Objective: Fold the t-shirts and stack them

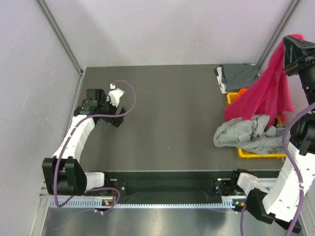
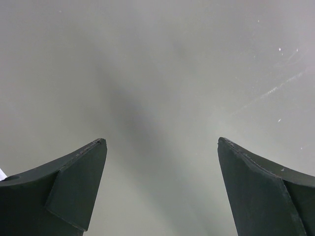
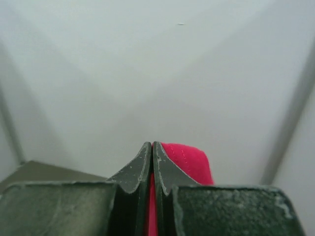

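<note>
My right gripper (image 1: pixel 294 42) is raised high at the far right, shut on the magenta-pink t-shirt (image 1: pixel 266 91), which hangs down from it over the yellow bin. In the right wrist view the gripper (image 3: pixel 153 147) has its jaws pressed together with pink cloth (image 3: pixel 189 162) between and beside them. A light grey t-shirt (image 1: pixel 246 132) lies crumpled over the bin's left edge. A dark grey t-shirt (image 1: pixel 238 76) lies at the far right of the table. A bit of orange cloth (image 1: pixel 242 92) shows in the bin. My left gripper (image 1: pixel 114 94) is open and empty over the table's left side; its view (image 2: pixel 162 147) shows only bare surface.
The yellow bin (image 1: pixel 261 155) stands at the table's right edge. The dark table (image 1: pixel 167 118) spreads between the arms. Pale walls close in the left, back and right sides. A purple cable (image 1: pixel 129 96) loops by the left wrist.
</note>
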Tool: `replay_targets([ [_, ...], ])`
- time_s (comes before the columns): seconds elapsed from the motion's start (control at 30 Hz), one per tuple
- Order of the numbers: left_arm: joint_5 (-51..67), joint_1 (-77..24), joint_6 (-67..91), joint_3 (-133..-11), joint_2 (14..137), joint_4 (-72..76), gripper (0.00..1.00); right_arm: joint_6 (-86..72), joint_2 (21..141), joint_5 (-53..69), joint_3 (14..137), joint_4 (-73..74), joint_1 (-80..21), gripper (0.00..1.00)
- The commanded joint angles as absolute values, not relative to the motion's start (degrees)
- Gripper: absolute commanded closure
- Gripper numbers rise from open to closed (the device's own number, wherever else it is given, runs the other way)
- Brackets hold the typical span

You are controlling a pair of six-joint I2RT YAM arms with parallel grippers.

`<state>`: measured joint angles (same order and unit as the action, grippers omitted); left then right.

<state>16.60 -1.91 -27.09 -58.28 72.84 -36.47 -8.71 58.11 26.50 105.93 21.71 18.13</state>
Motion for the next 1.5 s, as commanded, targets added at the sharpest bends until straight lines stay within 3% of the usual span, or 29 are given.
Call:
replay_targets([
  [0.0, 16.17, -1.58, -25.75, -60.47, 70.93, -35.68, 0.01, -24.66, 59.76, 48.15, 105.47, 0.74, 17.84, 1.0],
  [0.13, 14.94, -1.58, -25.32, -60.64, 70.93, -35.33, 0.01, -37.24, 64.15, 50.09, 110.29, -14.19, 17.84, 1.0],
  [0.27, 14.06, -1.5, -24.17, -60.64, 70.93, -34.19, 0.01, -61.03, 70.91, 52.12, 113.72, -33.47, 13.47, 1.0],
  [0.33, 14.5, -1.49, -23.29, -61.26, 71.01, -33.93, 0.01, -56.46, 74.35, 51.34, 117.93, -23.56, 3.03, 1.0],
  [0.37, 14.59, -1.41, -22.94, -61.61, 71.02, -33.84, 0.01, -44.94, 75.23, 50.02, 119.34, -17.29, -6.67, 1.0],
  [0.43, 14.94, -1.23, -21.62, -62.66, 71.28, -33.75, 0.01, -30.49, 78.21, 44.42, 122.07, -2.89, -14.73, 1.0],
  [0.5, 15.03, -0.97, -20.66, -63.71, 71.45, -33.66, 0.01, -26.47, 82.85, 42.11, 123.13, 1.82, -22.1, 1.0],
  [0.8, 19.15, 3.25, -18.81, -66.09, 71.54, -33.4, 0.01, -16.88, 96.31, 28.58, 119.63, 14.66, -32.43, 0.99],
  [0.83, 19.51, 3.34, -18.81, -66.18, 71.72, -33.57, 0.01, -14.61, 97.2, 25.17, 119.71, 20.94, -32.43, 0.93],
  [0.87, 20.82, 3.34, -18.9, -66.36, 71.89, -33.66, 0.01, -12.76, 98.34, 22.09, 120.32, 25.53, -32.43, 0.66],
  [0.93, 22.4, 3.34, -18.9, -66.1, 72.42, -33.58, 0.01, -9.16, 100.19, 8.54, 121.29, 38.76, -32.43, 0.39],
  [0.97, 24.59, 3.34, -18.9, -65.66, 72.6, -32.88, 0.01, -9.31, 100.02, 2.87, 120.24, 42.15, -32.43, 0.12],
  [1.0, 25.91, 3.25, -19.16, -65.31, 73.03, -32.87, 0.01, -10.01, 97.84, -2.58, 115.01, 44.62, -32.43, 0.03],
  [1.03, 27.67, 3.08, -19.42, -65.39, 73.56, -33.13, 0.01, -11.93, 95.47, -10.73, 110.52, 46.3, -32.43, 0.0],
  [1.2, 26.22, -4.98, -19.95, -66.61, 78.81, -32.35, 0.01, -22.82, 76.24, -21.79, 77.15, 45.42, -32.52, 0.0],
  [1.47, 19.42, -19.15, -18.64, -79.33, 99.54, -33.21, 0.01, -36.46, 69.08, -12.4, 52.24, 48.78, -37.77, 0.0],
])
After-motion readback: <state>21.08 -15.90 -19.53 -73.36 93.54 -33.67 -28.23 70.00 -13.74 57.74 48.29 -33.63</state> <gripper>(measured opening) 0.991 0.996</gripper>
